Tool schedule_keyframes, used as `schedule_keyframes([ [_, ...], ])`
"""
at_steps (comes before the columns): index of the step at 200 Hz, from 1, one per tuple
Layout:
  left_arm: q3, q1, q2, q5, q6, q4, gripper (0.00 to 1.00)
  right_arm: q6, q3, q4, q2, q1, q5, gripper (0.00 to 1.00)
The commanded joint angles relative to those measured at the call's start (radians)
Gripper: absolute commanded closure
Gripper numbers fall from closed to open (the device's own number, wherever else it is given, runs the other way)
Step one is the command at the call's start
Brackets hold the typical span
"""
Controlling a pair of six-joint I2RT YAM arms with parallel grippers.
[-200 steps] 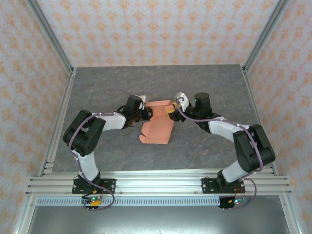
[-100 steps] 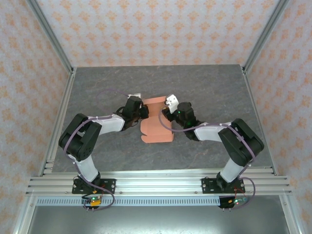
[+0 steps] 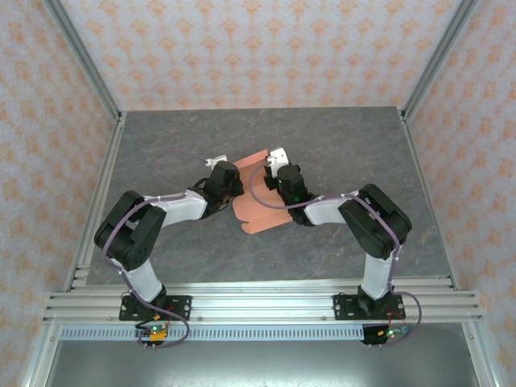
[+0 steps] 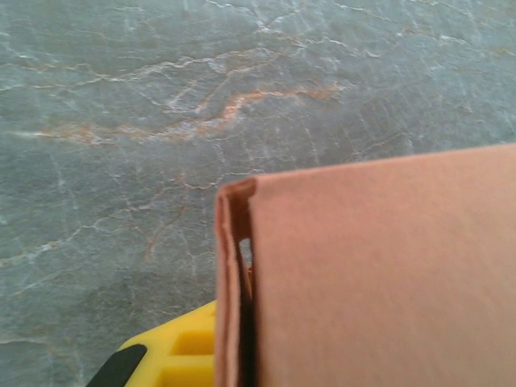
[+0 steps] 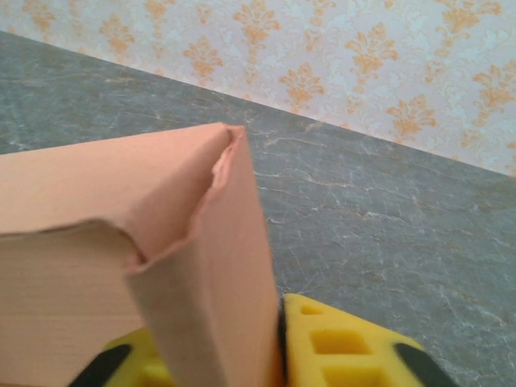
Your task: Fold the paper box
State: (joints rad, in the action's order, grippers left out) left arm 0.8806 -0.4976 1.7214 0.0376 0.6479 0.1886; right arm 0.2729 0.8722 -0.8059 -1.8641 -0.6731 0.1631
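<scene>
Salmon-orange cardboard, the paper box (image 3: 260,214), half formed on the grey table (image 3: 347,145), lies between the left fingers (image 4: 181,355) and the right fingers (image 5: 339,343), touching both. The left fingers are closed on a doubled side wall, whose edge rises directly above them; this grip probably anchors the box against sliding. The right fingers, opposite, sit all but closed on an upright flap held between them, apparently to crease it inward along its fold. Above the right fingers a corner of the box is raised and slightly crumpled; on the arm-base side of both grips a flat panel rests unfolded on the table
</scene>
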Motion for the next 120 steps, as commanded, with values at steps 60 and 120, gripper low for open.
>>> schedule_keyframes([
  [60,0.04,-0.038,-0.04,0.024,0.088,-0.063,1.0,-0.059,0.016,-0.16,-0.053,-0.013,0.254,1.0],
  [120,0.051,-0.038,-0.039,0.065,0.127,-0.083,1.0,-0.121,-0.025,-0.158,-0.012,-0.013,0.14,0.69],
])
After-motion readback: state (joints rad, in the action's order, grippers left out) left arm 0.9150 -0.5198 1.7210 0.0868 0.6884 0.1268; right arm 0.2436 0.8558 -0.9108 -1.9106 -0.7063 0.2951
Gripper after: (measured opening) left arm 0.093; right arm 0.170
